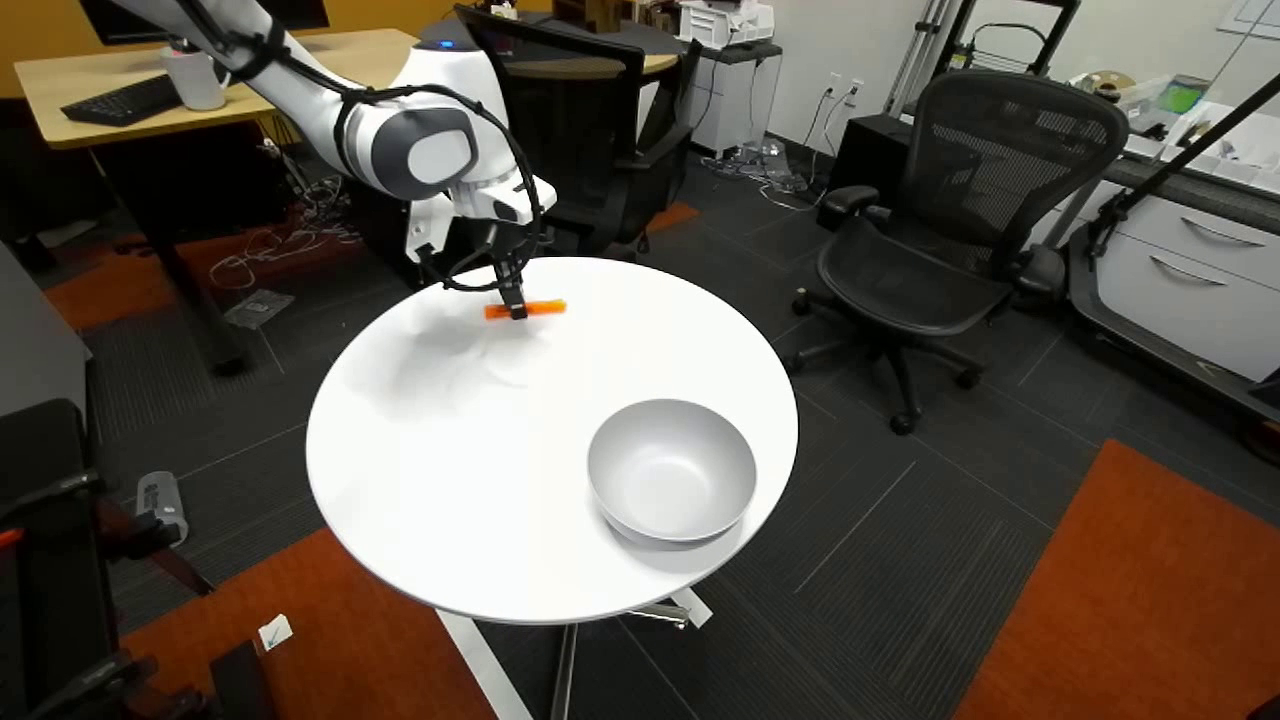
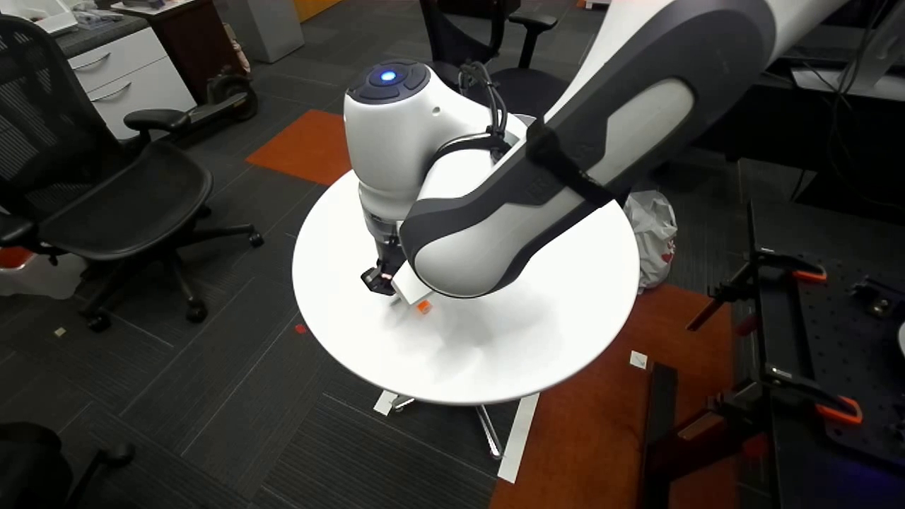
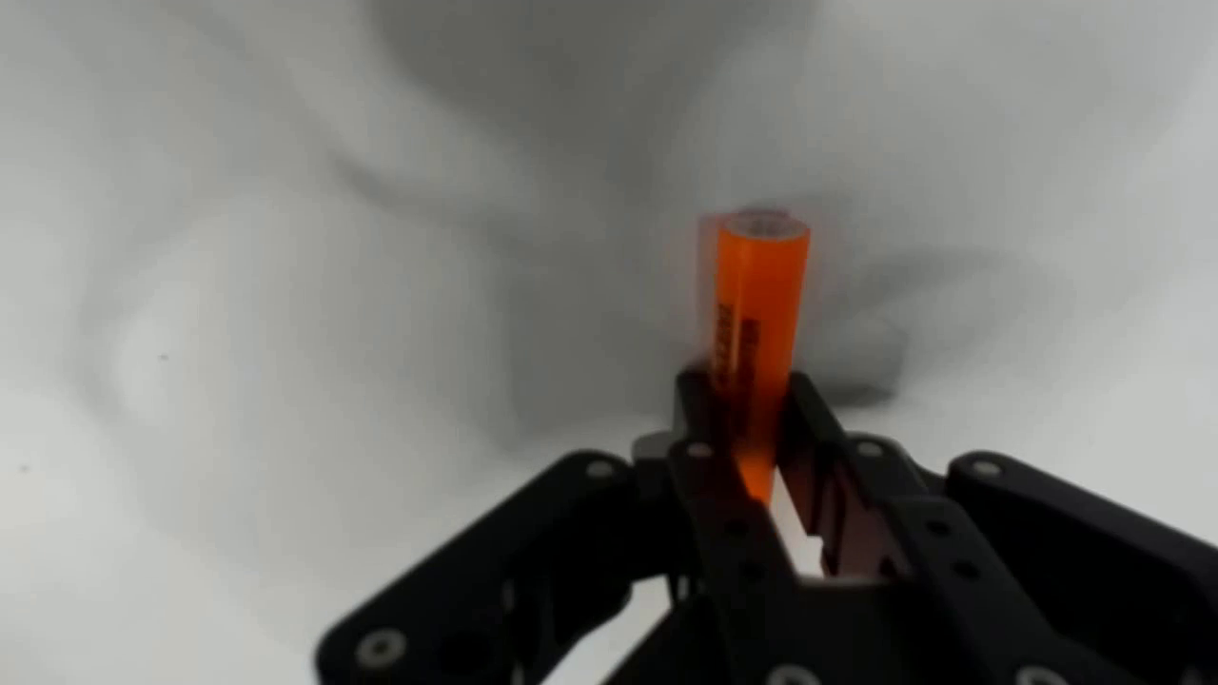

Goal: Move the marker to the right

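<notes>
While the arm [image 1: 430, 150] hangs bent, pincer [image 3: 747, 388] pointing down, clamped on orange marker [image 3: 761, 285]

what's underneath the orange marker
The white table lies beneath the orange marker, which is held in the gripper. The patch directly below is covered, so I can't tell whether marker and table touch.

In an exterior view, a grey bowl [image 1: 672, 470] sits near the edge of the white worktop [image 1: 430, 480], a black mesh office chair [image 1: 930, 275] stands on dark carpet [image 1: 880, 600], and a computer keyboard [image 1: 125, 100] lies on a wooden desk [image 1: 365, 55].
</notes>
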Controlling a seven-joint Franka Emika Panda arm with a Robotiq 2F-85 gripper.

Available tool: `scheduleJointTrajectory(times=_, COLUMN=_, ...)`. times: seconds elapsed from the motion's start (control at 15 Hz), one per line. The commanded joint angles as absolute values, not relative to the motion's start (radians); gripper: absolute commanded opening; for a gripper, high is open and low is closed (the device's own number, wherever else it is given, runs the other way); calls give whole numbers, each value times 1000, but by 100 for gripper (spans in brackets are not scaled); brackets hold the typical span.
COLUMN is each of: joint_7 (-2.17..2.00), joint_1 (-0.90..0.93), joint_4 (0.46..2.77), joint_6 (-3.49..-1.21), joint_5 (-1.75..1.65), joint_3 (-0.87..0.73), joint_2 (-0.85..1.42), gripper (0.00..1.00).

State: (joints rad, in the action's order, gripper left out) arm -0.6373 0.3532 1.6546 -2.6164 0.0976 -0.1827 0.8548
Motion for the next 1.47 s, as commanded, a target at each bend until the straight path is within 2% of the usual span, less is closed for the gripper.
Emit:
scheduleJointTrajectory(times=0.0, joint_7=-684, joint_1=352, joint_4=1620, joint_6=-2577, joint_5=69, joint_3=-185, joint_2=868, gripper=4)
scheduleJointTrajectory(times=0.67, joint_7=-966, joint_1=444, joint_4=1779, joint_6=-2823, joint_5=78, joint_3=-262, joint_2=787, gripper=5)
scheduleJointTrajectory(times=1.13, joint_7=-1133, joint_1=561, joint_4=2045, joint_6=-3016, joint_5=90, joint_3=-399, joint_2=662, gripper=5)
scheduleJointTrajectory(times=1.4, joint_7=-1151, joint_1=594, joint_4=2196, joint_6=-3034, joint_5=97, joint_3=-443, joint_2=568, gripper=5)
